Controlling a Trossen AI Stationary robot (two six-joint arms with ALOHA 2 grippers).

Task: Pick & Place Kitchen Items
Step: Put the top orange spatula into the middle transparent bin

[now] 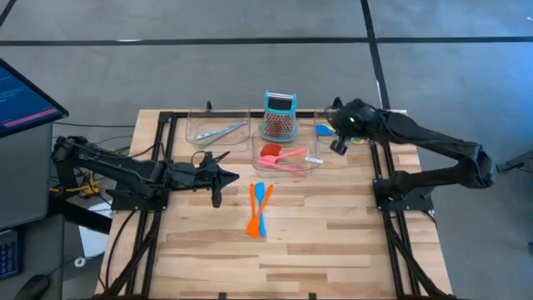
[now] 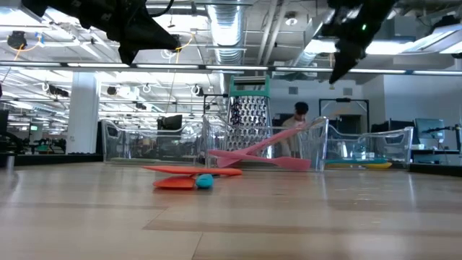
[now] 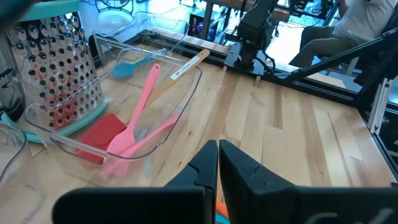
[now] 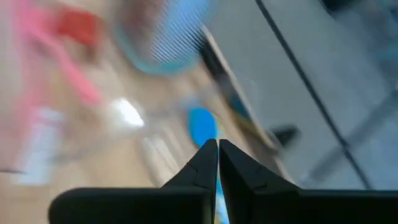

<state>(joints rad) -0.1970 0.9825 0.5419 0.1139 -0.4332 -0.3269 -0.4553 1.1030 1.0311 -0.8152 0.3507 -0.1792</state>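
Observation:
Two orange utensils (image 1: 252, 210) and a blue one (image 1: 261, 207) lie crossed on the bare wood (image 2: 189, 176). A red spatula (image 1: 270, 152) and pink utensils (image 1: 287, 158) lie in the middle clear tray (image 3: 134, 121). The metal tongs (image 1: 218, 133) lie in the left tray. A blue and a yellow piece (image 1: 325, 129) lie in the right tray. My left gripper (image 1: 236, 177) is shut and empty, raised just left of the orange and blue utensils (image 3: 218, 147). My right gripper (image 1: 340, 147) is shut and empty, high above the gap between the middle and right trays (image 4: 217, 144).
A teal-topped metal grater (image 1: 280, 115) stands upright behind the middle tray. Three clear trays line the table's far side. Black frame rails run along the left and right edges. A person sits beyond the table (image 3: 354, 25). Open wood lies toward the near edge.

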